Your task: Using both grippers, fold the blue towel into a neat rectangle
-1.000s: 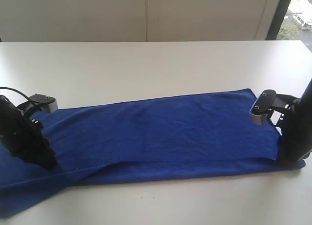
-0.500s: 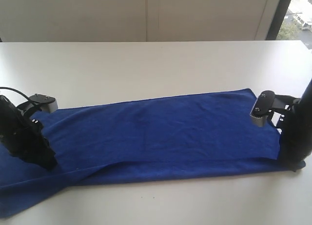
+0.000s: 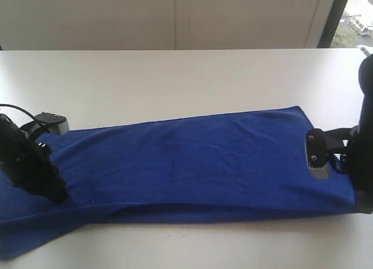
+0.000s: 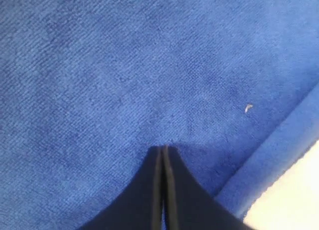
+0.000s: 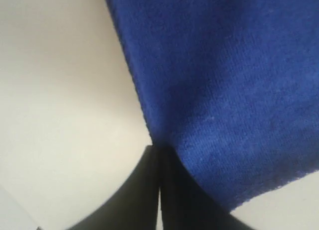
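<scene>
1. Blue towel (image 3: 192,164): deep royal blue, long rectangle. It lies flat on the white table (image 3: 175,77), running L to R across the near half in the ext. view.
2. Far long edge slants, sitting farther back toward the R end. The top shows only soft shallow creases.
3. Near long edge is doubled. A top layer ends in a dark fold line, and a lower layer sticks out under it, widest at the near-L corner.
4. Texture up close (L wrist view): the towel (image 4: 124,65) has a fuzzy nap in fine rows, w/ a smoother hemmed band (image 4: 279,150) along the edge and a tiny pale lint fleck (image 4: 247,108).
5. R wrist view: the towel (image 5: 239,80) shows the same nap, darker in shade, w/ its edge running straight down into the jaw tips.
6. L gripper (image 3: 57,194) (image 4: 163,149): on the towel's L end, jaws pressed together, tips on the cloth. Can't tell if any cloth is caught between them.
7. R gripper (image 3: 364,205) (image 5: 158,149): at the towel's R end, jaws pressed together and pinching the towel's edge.
8. Grey camera blocks: L one (image 3: 51,122) is just beyond the towel's far-L corner. R one (image 3: 317,155) is over the R end.
</scene>
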Controlling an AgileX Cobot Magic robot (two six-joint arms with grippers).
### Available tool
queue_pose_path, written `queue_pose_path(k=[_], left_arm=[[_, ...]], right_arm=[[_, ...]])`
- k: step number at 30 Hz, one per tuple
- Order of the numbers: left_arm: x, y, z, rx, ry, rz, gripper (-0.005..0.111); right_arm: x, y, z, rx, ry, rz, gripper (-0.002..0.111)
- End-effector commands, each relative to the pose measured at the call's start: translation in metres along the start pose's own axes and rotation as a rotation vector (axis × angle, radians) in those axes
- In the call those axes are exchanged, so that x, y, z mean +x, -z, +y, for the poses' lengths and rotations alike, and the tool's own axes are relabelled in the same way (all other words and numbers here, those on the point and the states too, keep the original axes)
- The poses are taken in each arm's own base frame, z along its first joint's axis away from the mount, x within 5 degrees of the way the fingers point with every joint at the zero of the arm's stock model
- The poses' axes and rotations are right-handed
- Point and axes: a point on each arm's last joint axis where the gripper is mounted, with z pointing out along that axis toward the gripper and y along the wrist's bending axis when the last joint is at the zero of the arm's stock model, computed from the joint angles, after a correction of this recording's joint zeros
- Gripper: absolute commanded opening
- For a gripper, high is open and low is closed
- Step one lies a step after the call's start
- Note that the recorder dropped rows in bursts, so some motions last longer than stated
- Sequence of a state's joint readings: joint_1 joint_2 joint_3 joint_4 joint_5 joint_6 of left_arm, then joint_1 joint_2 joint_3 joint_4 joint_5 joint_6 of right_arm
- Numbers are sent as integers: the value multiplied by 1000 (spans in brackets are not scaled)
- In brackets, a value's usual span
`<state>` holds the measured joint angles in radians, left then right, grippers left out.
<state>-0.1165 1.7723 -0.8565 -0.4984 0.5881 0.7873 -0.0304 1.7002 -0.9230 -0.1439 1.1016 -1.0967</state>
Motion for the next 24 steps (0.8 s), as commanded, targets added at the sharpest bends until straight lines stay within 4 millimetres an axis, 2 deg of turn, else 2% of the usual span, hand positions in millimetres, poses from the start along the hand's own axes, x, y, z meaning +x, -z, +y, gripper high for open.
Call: queue_pose_path(k=[1,10,12,13,15,17,20,24], left_arm=[[6,-12,3,-1,5,44,0],[6,-12,2,1,5,45,0],[6,-12,2,1,5,45,0],[6,-12,3,0,2,43,0],[2,-9,3,-1,-5,34,0],[-4,1,0,17,-23,24,0],[-15,22,-9,56,-58,5,0],[-14,51,-28,101,-91,-27,0]], right_arm=[[9,2,8,-67,-58,97,0],[9,-1,9,-56,-65,94,0],[5,0,3,25,-159,40,0],[0,5,-2,95,-272,-45,0],[-4,11,-5,148,-391,-135,0],[-9,19,-7,188,-514,-248,0],[-16,32,-8,228,-608,-406,0],[-26,42,-12,223,-709,-584,0]])
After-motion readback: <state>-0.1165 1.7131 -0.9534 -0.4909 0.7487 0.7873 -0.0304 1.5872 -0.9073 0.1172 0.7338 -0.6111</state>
